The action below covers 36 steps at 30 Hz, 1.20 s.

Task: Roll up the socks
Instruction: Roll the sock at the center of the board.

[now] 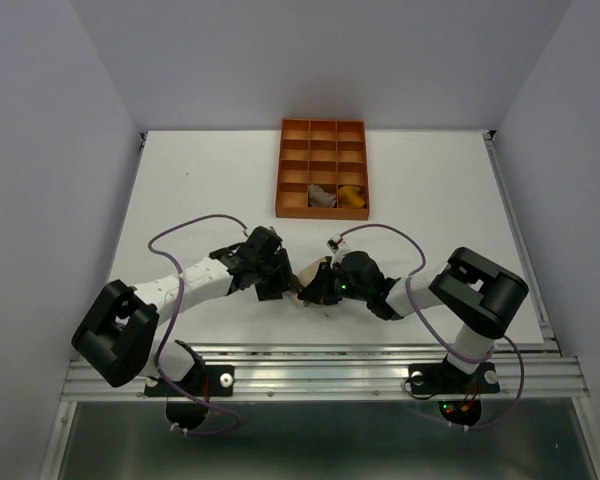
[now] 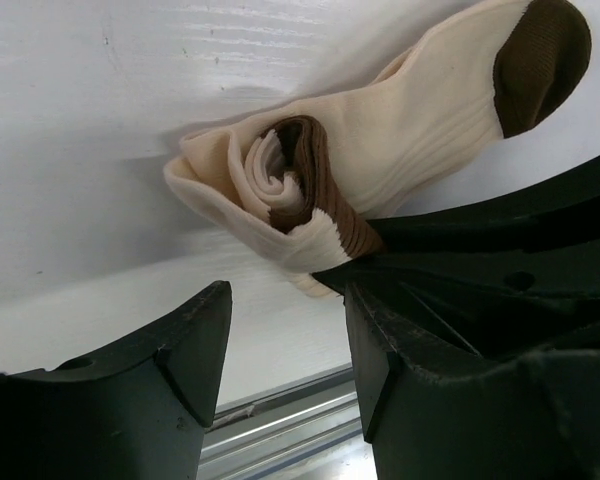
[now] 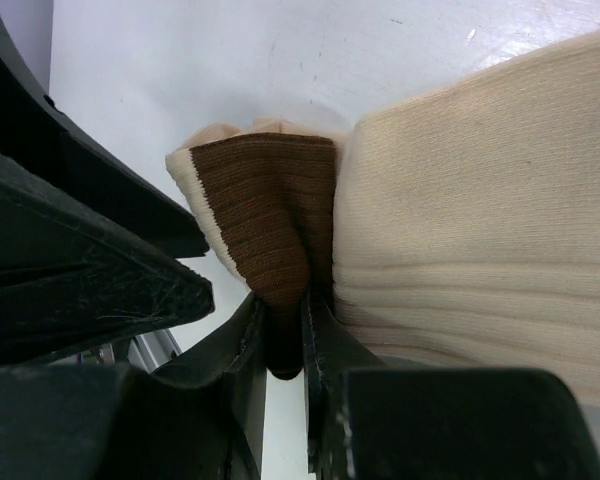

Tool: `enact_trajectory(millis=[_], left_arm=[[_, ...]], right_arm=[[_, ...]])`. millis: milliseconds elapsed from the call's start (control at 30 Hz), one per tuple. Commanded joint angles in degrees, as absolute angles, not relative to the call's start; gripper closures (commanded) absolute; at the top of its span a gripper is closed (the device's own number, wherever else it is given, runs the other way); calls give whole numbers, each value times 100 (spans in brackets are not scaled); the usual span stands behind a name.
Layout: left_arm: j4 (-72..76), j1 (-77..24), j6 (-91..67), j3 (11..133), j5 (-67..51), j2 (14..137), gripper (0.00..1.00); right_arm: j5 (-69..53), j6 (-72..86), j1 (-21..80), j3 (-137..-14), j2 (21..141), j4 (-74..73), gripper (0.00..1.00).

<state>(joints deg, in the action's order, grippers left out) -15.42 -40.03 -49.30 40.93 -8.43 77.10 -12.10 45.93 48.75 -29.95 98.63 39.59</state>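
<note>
Pinching cream sock (image 3: 460,200), right gripper (image 3: 285,345)

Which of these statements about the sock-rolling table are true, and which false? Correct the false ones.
1. The right gripper pinches the cream sock by its brown band. True.
2. The left gripper is clamped on that sock. False: its jaws stand open with nothing between them.
3. A mustard-yellow sock sits in the orange tray. True.
4. The cream sock lies inside the tray. False: it lies on the white table, between the two grippers.
</note>
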Motion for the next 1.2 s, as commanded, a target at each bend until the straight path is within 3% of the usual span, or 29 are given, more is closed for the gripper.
enact_trajectory(millis=[0,400,1167], left_arm=[[-1283,-3999,-4799,4026,-941,7892,41],[-1143,-3990,-5651,3762,-115,7559,41],[-431,-3850,-5880,3674,-193,7813,41]], right_arm=[[-896,4298,4790,-2716,10222,2637,99],[-1055,4096,4790,-2777,10274,2566,99],[-1134,3946,4790,-2795,10292,2487,98]])
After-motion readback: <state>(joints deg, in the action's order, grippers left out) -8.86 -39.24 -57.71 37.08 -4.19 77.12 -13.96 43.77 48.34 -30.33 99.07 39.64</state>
